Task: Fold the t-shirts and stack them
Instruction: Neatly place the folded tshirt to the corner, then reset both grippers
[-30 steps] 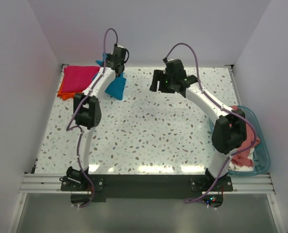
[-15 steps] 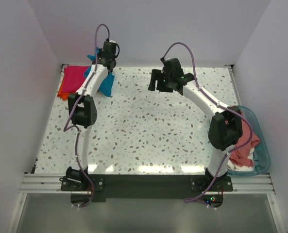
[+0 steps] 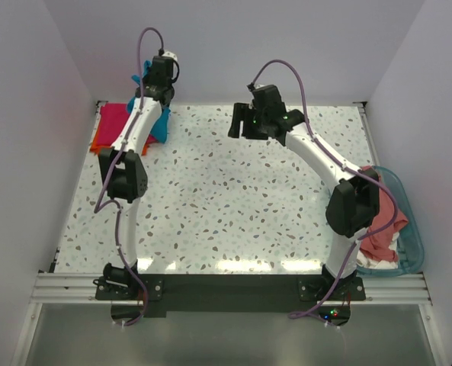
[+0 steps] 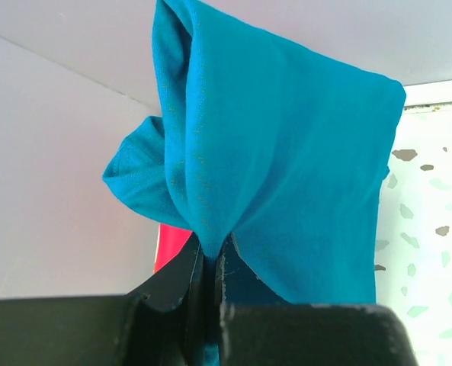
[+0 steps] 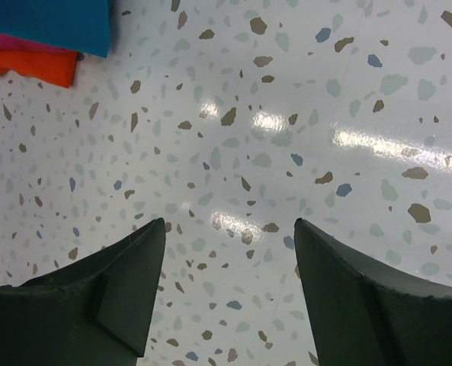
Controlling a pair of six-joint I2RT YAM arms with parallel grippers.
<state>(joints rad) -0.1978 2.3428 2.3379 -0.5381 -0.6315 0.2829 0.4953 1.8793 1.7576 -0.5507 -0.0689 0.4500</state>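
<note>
My left gripper [image 4: 210,248] is shut on a bunched fold of the teal blue t-shirt [image 4: 271,152], which hangs from the jaws. In the top view that gripper [image 3: 153,90] is raised at the table's back left, with the teal shirt [image 3: 161,123] dangling beside the magenta t-shirt [image 3: 113,118]. The magenta shirt lies folded on the orange t-shirt [image 3: 100,145]. My right gripper [image 3: 237,123] hovers open over bare table at back centre, fingers [image 5: 134,282] wide apart and empty. A salmon pink t-shirt [image 3: 382,232] is crumpled in the basket.
The clear blue-tinted basket [image 3: 412,240] sits at the table's right edge by the right arm's base. White walls close in the back and both sides. The right wrist view shows speckled tabletop [image 5: 302,114], with the shirt stack's corner [image 5: 35,65] at upper left.
My left arm has carried the teal shirt left and back, toward the magenta and orange stack. The right gripper has shifted slightly left, still open.
</note>
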